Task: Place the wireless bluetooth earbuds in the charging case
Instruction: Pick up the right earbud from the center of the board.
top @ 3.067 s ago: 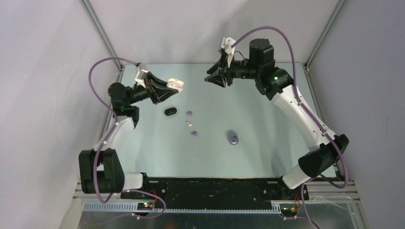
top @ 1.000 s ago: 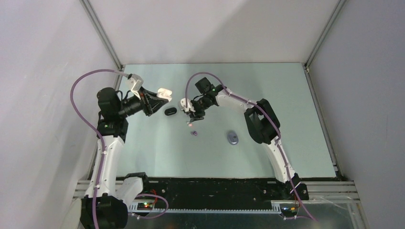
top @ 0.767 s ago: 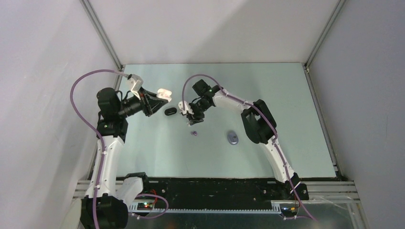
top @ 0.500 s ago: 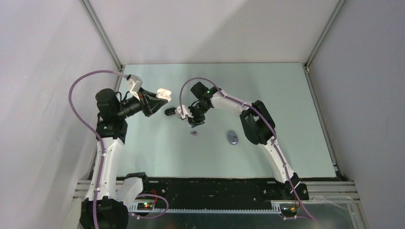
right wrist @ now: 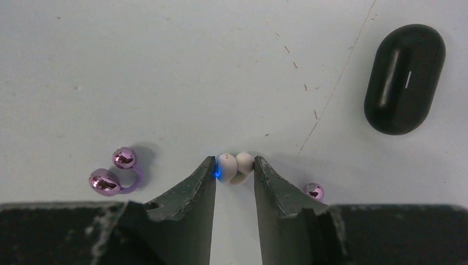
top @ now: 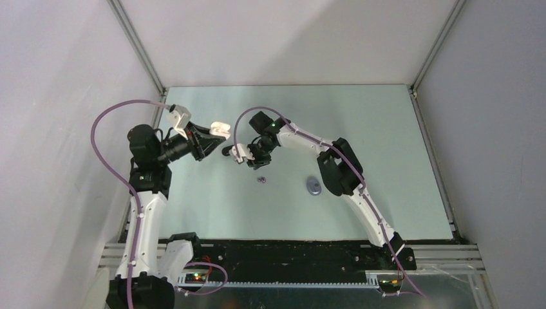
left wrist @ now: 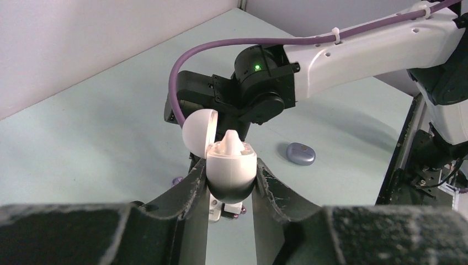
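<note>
My left gripper (left wrist: 230,175) is shut on a white charging case (left wrist: 232,163) and holds it in the air with its lid (left wrist: 198,132) flipped open; from above the case (top: 221,127) hangs left of centre. My right gripper (right wrist: 234,167) is down at the table with both fingertips touching a white earbud (right wrist: 235,168), which shows a small blue light. One purple earbud (right wrist: 113,174) lies to its left. Another purple earbud (right wrist: 314,191) peeks out beside the right finger. From above, the right gripper (top: 251,158) covers the white bud.
A black oval case (right wrist: 404,78) lies shut on the table just beyond the right gripper. A grey-blue case (top: 313,186) sits nearer the arm bases, with a purple earbud (top: 261,179) to its left. Grey walls enclose the pale green table (top: 386,141).
My right gripper has slid left over the small buds, come down and narrowed its jaws onto the white earbud. The left gripper with the case has moved a little left and toward the arm bases.
</note>
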{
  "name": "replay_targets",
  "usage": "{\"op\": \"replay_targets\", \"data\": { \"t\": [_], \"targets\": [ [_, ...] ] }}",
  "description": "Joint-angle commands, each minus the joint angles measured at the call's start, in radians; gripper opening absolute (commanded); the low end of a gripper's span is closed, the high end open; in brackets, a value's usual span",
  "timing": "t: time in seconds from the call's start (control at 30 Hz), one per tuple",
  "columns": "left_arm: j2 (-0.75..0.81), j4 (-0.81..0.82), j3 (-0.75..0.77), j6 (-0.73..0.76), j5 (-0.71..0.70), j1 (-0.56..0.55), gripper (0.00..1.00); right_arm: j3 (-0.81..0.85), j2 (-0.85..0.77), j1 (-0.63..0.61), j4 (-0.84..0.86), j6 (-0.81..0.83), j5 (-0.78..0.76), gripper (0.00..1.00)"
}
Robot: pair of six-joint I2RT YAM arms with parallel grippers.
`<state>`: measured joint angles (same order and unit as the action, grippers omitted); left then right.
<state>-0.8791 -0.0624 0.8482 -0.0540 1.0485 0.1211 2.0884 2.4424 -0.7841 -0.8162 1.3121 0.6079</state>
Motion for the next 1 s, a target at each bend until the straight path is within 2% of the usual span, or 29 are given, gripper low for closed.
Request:
{"op": "replay_targets", "data": {
  "t": [0.0, 0.1, 0.23, 0.37, 0.43, 0.5, 0.57, 0.73, 0.83, 0.9, 0.97],
  "targets": [
    [0.03, 0.047, -0.011, -0.02, 0.006, 0.013, 0.0, 0.082, 0.044, -0.008, -0.081, -0.011, -0.032, 0.3],
    [0.038, 0.088, -0.023, -0.038, 0.008, 0.012, 0.0, 0.087, 0.038, -0.008, -0.126, -0.039, -0.035, 0.25],
    [0.042, 0.154, -0.038, -0.079, 0.008, 0.014, 0.0, 0.063, -0.008, 0.003, -0.139, -0.158, -0.035, 0.24],
    [0.042, 0.212, -0.041, -0.122, 0.004, 0.013, 0.0, -0.036, -0.105, 0.048, 0.004, -0.46, -0.061, 0.24],
    [0.04, 0.241, -0.042, -0.14, 0.003, 0.012, 0.0, -0.092, -0.159, 0.077, 0.073, -0.694, -0.108, 0.25],
    [0.036, 0.267, -0.046, -0.157, 0.001, 0.014, 0.0, -0.145, -0.202, 0.104, 0.109, -0.836, -0.154, 0.24],
    [0.034, 0.286, -0.053, -0.169, 0.001, 0.013, 0.0, -0.256, -0.258, 0.125, 0.152, -0.91, -0.187, 0.24],
    [0.025, 0.317, -0.063, -0.187, 0.003, 0.013, 0.0, -0.383, -0.377, 0.136, 0.179, -0.954, -0.266, 0.23],
    [0.02, 0.331, -0.062, -0.196, 0.0, 0.014, 0.0, -0.421, -0.434, 0.144, 0.184, -0.978, -0.126, 0.25],
    [0.027, 0.326, -0.06, -0.198, -0.011, 0.014, 0.0, -0.439, -0.47, 0.139, 0.204, -0.877, -0.006, 0.27],
    [0.036, 0.306, -0.058, -0.189, -0.024, 0.014, 0.0, -0.499, -0.522, 0.131, 0.276, -0.707, 0.082, 0.27]
  ]
}}
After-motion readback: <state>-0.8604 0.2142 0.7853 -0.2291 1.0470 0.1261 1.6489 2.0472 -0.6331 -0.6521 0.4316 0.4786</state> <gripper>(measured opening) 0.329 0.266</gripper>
